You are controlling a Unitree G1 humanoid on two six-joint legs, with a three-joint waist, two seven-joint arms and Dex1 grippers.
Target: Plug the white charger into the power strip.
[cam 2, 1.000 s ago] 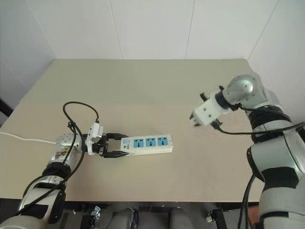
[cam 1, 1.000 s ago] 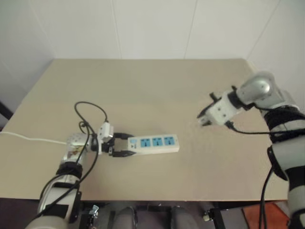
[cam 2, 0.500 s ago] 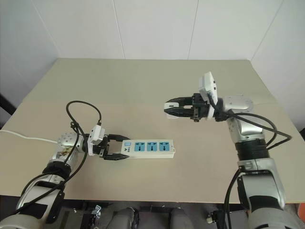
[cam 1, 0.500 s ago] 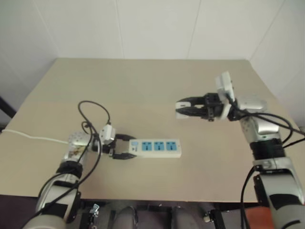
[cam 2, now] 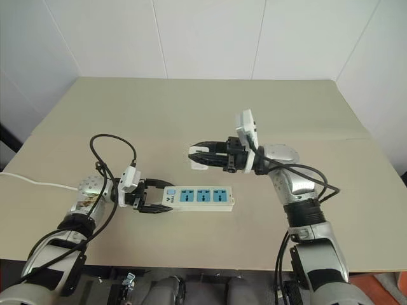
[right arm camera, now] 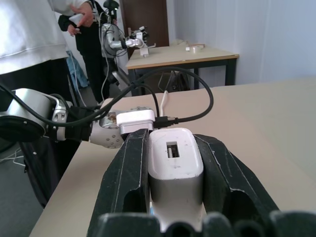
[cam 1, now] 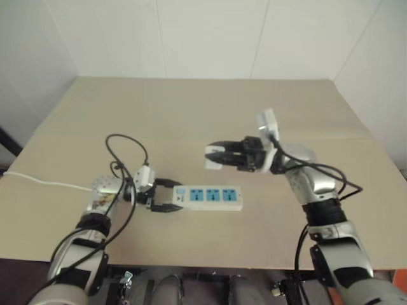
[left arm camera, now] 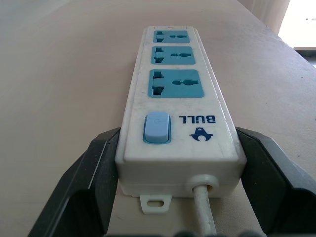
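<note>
Nearest, on the left part of the beige table: left hand lying low, fingers spread around the switch end of the power strip, one black finger pressed along each long side, gripping it. Strip flat on the table, running left to right, three blue sockets facing up, pale blue switch and thin white cord at the gripped end. Cord trailing off toward the table's left edge.

Farther back and slightly right, above the table: right hand pointing left, clenched on the white charger. Charger pinched between the two black fingers, its small slot end facing the wrist camera. Charger held over the table just beyond the strip's middle, apart from the sockets.

Beyond the table's left side, in the right wrist view: a person in a white top standing, and another table farther off.
</note>
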